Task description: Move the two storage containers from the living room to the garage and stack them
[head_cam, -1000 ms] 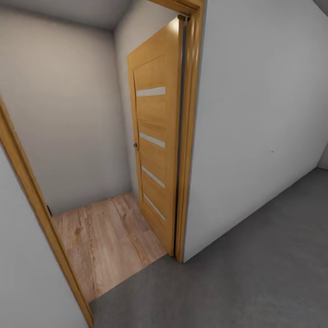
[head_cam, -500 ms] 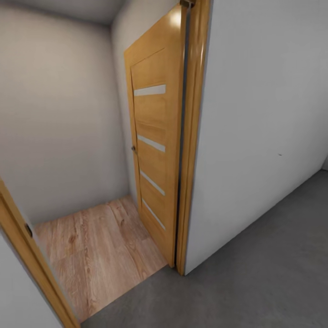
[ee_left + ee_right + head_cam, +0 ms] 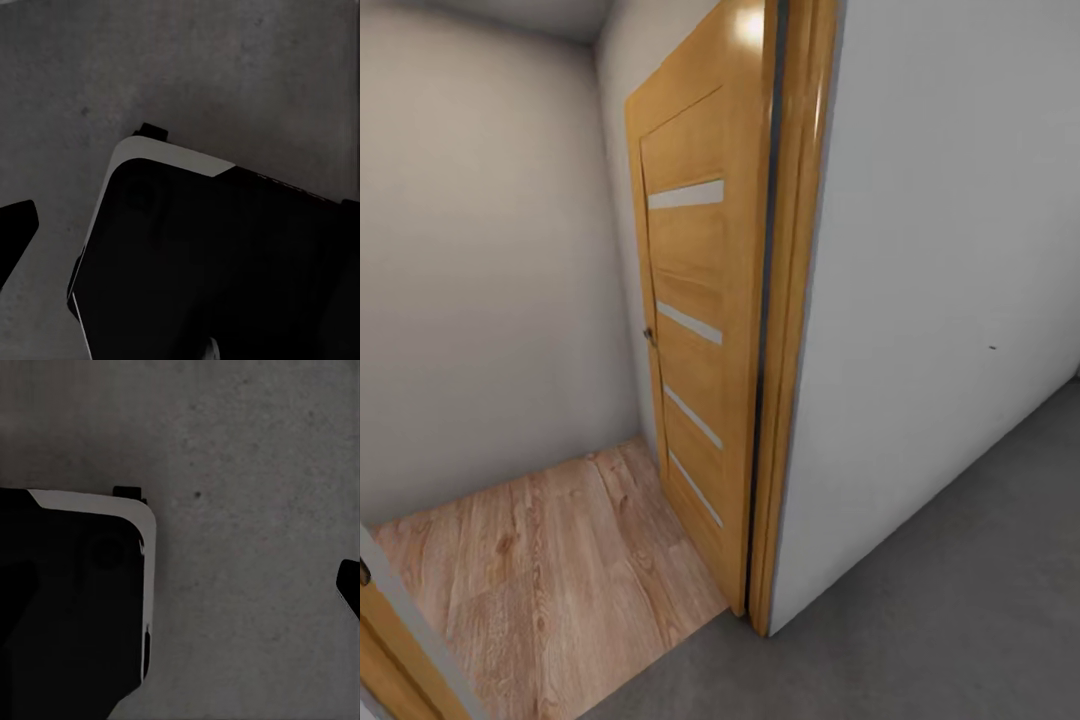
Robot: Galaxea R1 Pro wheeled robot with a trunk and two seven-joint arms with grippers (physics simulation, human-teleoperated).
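The two storage containers are out of view. I stand on the garage's dark grey concrete floor (image 3: 960, 600), facing an open doorway. In the left wrist view, one dark fingertip (image 3: 15, 225) pokes in over the concrete beside my black, white-edged base (image 3: 172, 225). Over in the right wrist view another dark fingertip (image 3: 349, 583) shows at the frame edge, apart from the base (image 3: 75, 585). Neither view shows anything held, and the jaws' spacing is not visible.
An orange wooden door (image 3: 695, 300) with pale glass strips stands open inward against the right door frame (image 3: 792, 330). Beyond it lies a light wood-plank floor (image 3: 550, 560) ending at a plain wall (image 3: 480, 260). The left door frame (image 3: 390, 650) is close by. A white wall (image 3: 940, 280) runs off to the right.
The camera has moved closer to the doorway: the left door frame has slid toward the lower left corner, and more plank floor shows. Nothing in the scene itself has moved.
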